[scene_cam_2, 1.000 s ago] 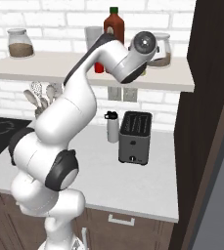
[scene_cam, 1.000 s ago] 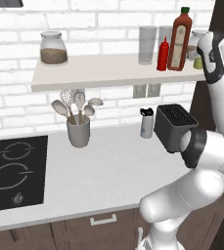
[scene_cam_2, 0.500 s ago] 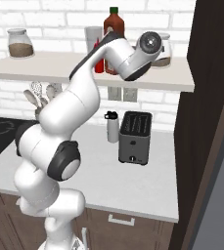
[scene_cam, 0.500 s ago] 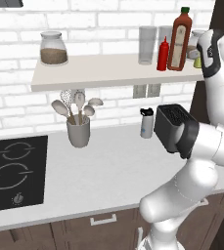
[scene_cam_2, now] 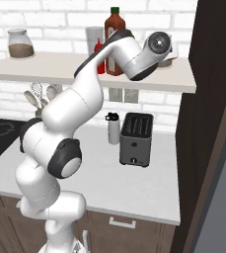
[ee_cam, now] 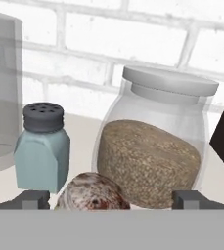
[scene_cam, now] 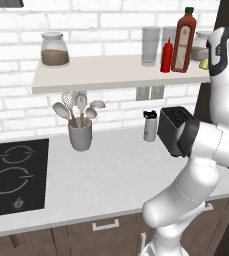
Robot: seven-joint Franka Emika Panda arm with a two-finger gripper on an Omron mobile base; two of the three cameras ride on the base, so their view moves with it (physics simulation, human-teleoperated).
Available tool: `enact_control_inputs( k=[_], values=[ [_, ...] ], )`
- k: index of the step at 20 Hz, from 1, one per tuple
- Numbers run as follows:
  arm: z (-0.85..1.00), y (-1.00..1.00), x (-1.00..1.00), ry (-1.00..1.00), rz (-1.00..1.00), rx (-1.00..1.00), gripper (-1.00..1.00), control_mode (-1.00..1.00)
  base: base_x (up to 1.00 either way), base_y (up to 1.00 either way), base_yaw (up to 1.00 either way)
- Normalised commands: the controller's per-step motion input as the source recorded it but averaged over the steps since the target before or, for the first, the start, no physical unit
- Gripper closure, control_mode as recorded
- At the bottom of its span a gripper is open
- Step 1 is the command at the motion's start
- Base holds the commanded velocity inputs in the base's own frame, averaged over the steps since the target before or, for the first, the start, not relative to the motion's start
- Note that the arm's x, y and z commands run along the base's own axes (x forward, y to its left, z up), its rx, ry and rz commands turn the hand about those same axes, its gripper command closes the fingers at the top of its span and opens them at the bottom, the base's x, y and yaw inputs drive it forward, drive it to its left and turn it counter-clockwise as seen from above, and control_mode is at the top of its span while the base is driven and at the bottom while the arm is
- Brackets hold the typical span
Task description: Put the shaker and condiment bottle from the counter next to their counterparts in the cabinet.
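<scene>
My gripper (ee_cam: 111, 199) is open at the right end of the cabinet shelf (scene_cam: 101, 75), its fingertips (ee_cam: 33, 199) spread wide. Between them, touching neither, sits the shaker's rounded speckled tan cap (ee_cam: 91, 194); its yellow-olive body (scene_cam: 204, 64) stands on the shelf beside my hand. Just behind it is a lidded glass jar of brown contents (ee_cam: 155, 146). The red condiment bottle (scene_cam: 166, 55) stands on the shelf next to the tall dark-red sauce bottle (scene_cam: 184, 36). A second brown-filled jar (scene_cam: 54, 50) is at the shelf's left end.
A blue-green shaker with a dark cap (ee_cam: 41, 151) and a clear glass (scene_cam: 150, 45) share the shelf. On the counter (scene_cam: 111, 185) are a toaster (scene_cam: 173, 127), a white-and-black flask (scene_cam: 149, 126), a utensil holder (scene_cam: 80, 135) and the cooktop (scene_cam: 11, 170). A dark panel (scene_cam_2: 213, 99) bounds the right.
The jaws are open wide around the cap of the shaker, which stays on the shelf's right end. The arm has shifted, its hand moving to the right.
</scene>
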Motion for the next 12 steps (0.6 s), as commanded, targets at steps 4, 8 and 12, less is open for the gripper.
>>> enact_control_inputs(
  k=[4,8,12],
  values=[
    [-0.05,-0.11,0.00,0.00,0.00,0.00,-1.00,-1.00,0.00,0.00,0.00],
    [-0.19,0.00,-0.03,0.00,0.03,0.00,-1.00,-1.00,0.00,0.00,0.00],
    [-0.14,0.07,-0.02,-0.01,0.12,0.00,-1.00,-1.00,0.00,0.00,0.00]
  ],
)
